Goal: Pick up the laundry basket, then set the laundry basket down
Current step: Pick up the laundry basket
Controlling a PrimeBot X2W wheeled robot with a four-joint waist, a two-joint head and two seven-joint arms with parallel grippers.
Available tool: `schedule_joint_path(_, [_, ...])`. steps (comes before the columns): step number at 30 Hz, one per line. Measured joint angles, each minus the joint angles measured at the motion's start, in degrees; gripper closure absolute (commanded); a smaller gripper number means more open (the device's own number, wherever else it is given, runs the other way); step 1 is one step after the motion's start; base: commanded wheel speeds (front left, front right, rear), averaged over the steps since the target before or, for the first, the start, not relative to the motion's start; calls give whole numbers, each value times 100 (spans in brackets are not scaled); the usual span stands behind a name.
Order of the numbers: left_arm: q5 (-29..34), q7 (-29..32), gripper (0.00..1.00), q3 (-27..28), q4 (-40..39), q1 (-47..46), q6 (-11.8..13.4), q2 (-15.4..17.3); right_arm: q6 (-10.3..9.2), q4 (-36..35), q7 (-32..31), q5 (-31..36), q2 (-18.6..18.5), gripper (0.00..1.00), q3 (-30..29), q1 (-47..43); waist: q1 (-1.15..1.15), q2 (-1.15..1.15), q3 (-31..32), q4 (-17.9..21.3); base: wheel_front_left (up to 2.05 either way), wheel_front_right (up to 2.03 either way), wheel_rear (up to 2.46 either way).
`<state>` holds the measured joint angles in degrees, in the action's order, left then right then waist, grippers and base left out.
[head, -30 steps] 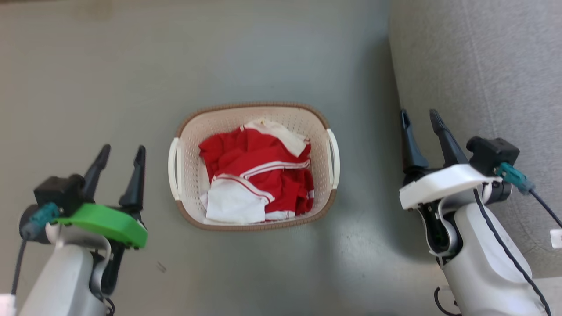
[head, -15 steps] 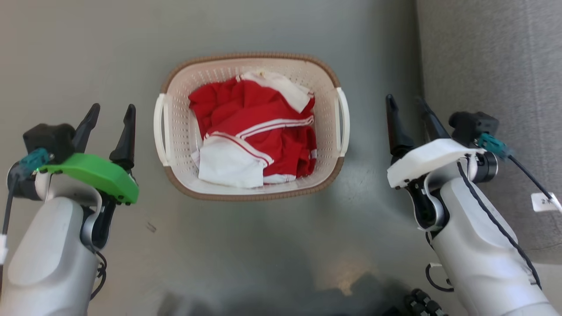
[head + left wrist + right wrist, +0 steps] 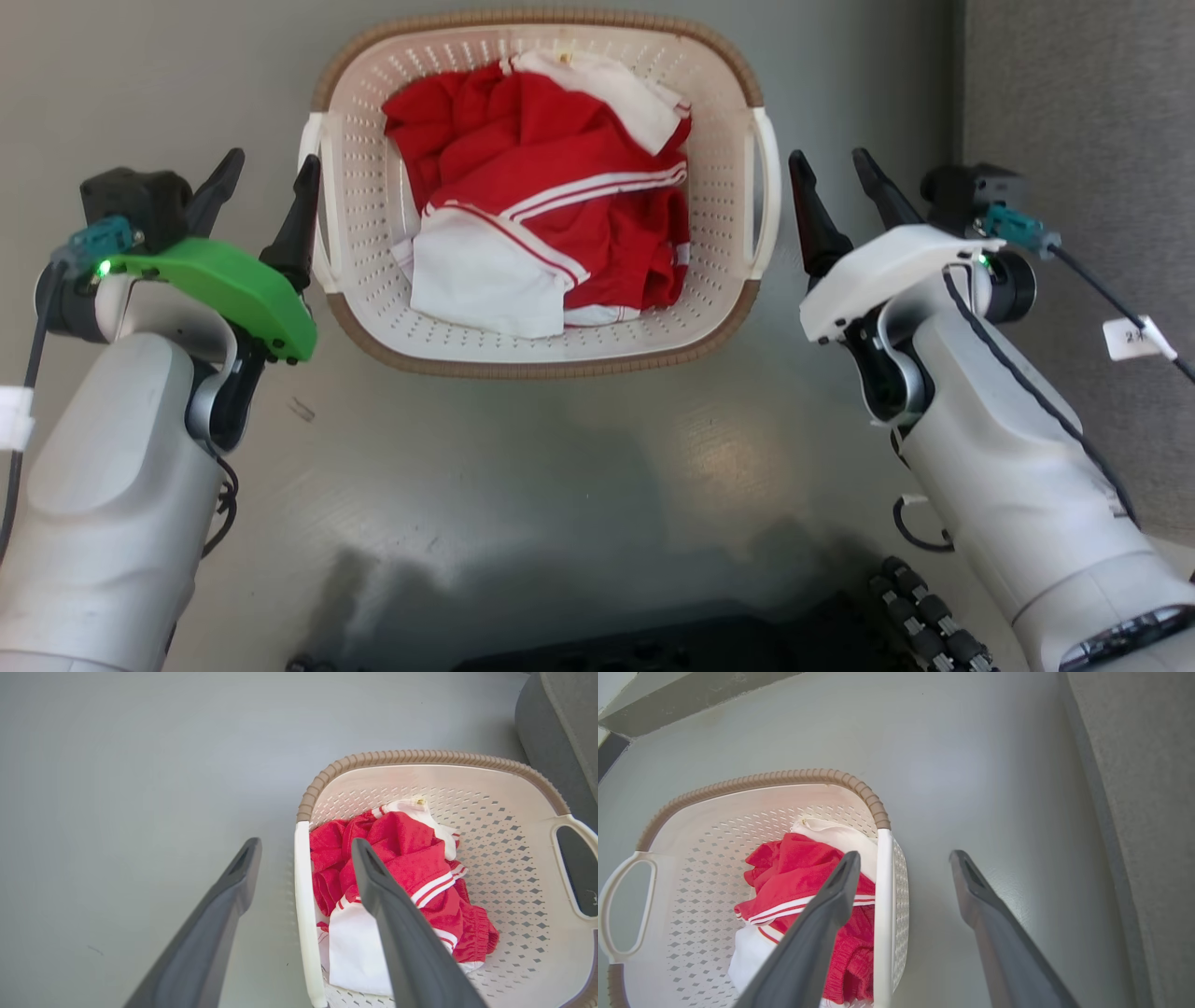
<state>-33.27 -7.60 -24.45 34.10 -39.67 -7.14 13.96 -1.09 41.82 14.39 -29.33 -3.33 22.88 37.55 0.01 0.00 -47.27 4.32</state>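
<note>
The laundry basket [image 3: 541, 366] stands on the grey floor, cream and perforated with a brown rim, holding red-and-white clothes [image 3: 551, 187]. My left gripper [image 3: 271, 163] is open at its left side, the inner finger over the white left handle [image 3: 320, 201]. In the left wrist view that handle [image 3: 303, 891] runs between the fingers of the left gripper [image 3: 306, 842]. My right gripper [image 3: 827, 159] is open just right of the right handle [image 3: 764, 187]. Seen from the right wrist, the handle bar [image 3: 882, 896] lies between the fingers of the right gripper [image 3: 904, 855]. How high either gripper sits above the handles I cannot tell.
A grey upholstered piece of furniture [image 3: 1074, 93] stands close on the right, beside my right arm. My dark base [image 3: 653, 644] shows at the bottom edge. A wall skirting [image 3: 691, 695] runs beyond the basket.
The head camera has dropped closer, so the basket looks larger and higher. Both grippers have moved down beside the basket, at its two handles, still open.
</note>
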Motion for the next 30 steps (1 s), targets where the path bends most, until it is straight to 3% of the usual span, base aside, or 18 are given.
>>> schedule_joint_path(18, [-448,203,0,-734,745,-896,0,-38,53,871,-64,-609,-24,0,728,1002,0,0,-917,-145,0,0,0])
schedule_joint_path(27, [-645,198,0,-1006,1025,-1062,0,-64,52,1044,-63,-877,-26,0,973,1251,0,0,-1030,-178,0,0,0])
schedule_joint_path(29, [-732,192,0,-1060,1076,-1124,0,-64,52,1063,-56,-935,-27,29,1031,1291,0,0,-1044,-177,0,0,0])
schedule_joint_path(30, [-768,192,17,-1085,1105,-1150,0,-65,52,1080,-56,-964,-26,59,1061,1304,0,0,-1049,-176,0,0,0])
